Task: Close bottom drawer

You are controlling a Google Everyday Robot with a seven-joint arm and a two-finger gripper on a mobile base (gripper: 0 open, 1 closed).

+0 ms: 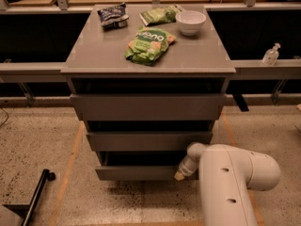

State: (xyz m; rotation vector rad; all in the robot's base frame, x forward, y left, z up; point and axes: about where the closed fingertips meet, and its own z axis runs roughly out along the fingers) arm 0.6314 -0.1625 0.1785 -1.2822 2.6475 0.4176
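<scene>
Pushing from the right end of the bottom drawer (136, 173), still ajar at the cabinet's foot, could skew it and jam it, or my gripper (181, 174) could slip off the corner. The gripper is clenched. On the grey surface (94, 55) lie a green snack bag (149, 44), a dark bag (113, 15) and a white bowl (190, 21). Speckled floor (37, 135) lies around.
</scene>
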